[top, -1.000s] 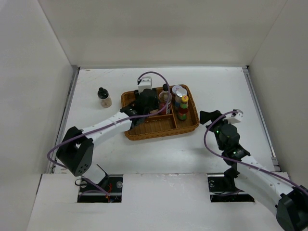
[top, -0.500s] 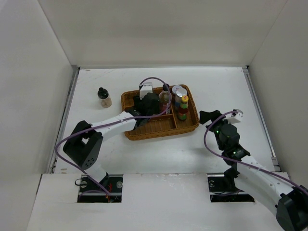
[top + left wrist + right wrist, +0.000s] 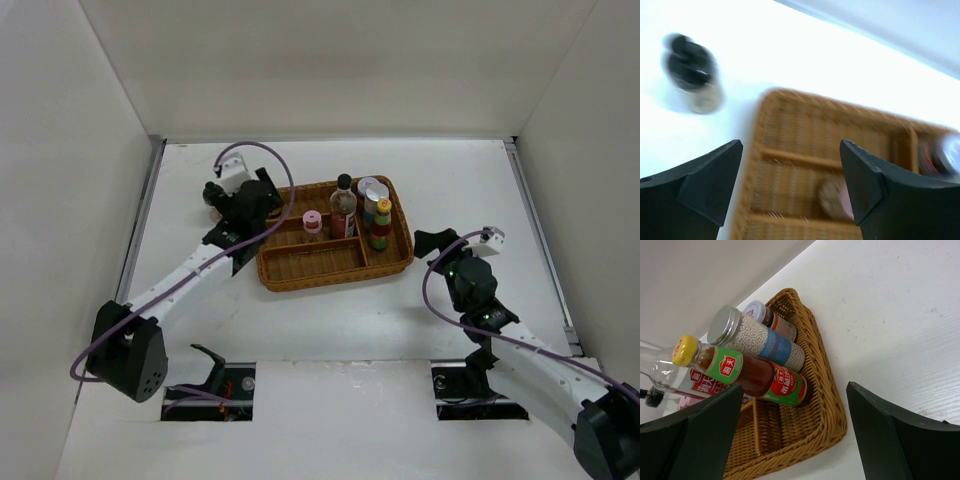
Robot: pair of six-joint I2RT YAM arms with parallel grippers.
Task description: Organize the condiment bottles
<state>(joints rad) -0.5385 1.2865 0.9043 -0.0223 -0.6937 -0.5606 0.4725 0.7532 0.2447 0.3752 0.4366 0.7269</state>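
**Top view.** One wicker tray (image 3: pixel 300 272), divided. Five bottles counted in it:
- tall dark-red bottle (image 3: pixel 343 208), black cap, near the middle
- yellow-capped bottle (image 3: pixel 380 228), silver-lidded jar (image 3: pixel 371 192) and white-lidded jar, all in the right compartment
- pink-capped jar (image 3: pixel 312 226), left of the tall one

One black-capped jar (image 3: pixel 211 193) stands outside on the table (image 3: pixel 450 170), off the tray's far left corner. It is partly hidden by the left arm (image 3: pixel 190 265).

**Left wrist view, blurred.** Left gripper (image 3: pixel 790 145): two fingers apart, nothing between them. The black-capped jar is on the table, apart from the rim. One pink-capped jar is in the tray.

**Right wrist view.** Right gripper (image 3: pixel 792 387): two fingers wide apart, empty, off the tray. Two lidded jars show here. A smaller white-lidded jar (image 3: pixel 771 317) sits just behind the silver-lidded one.
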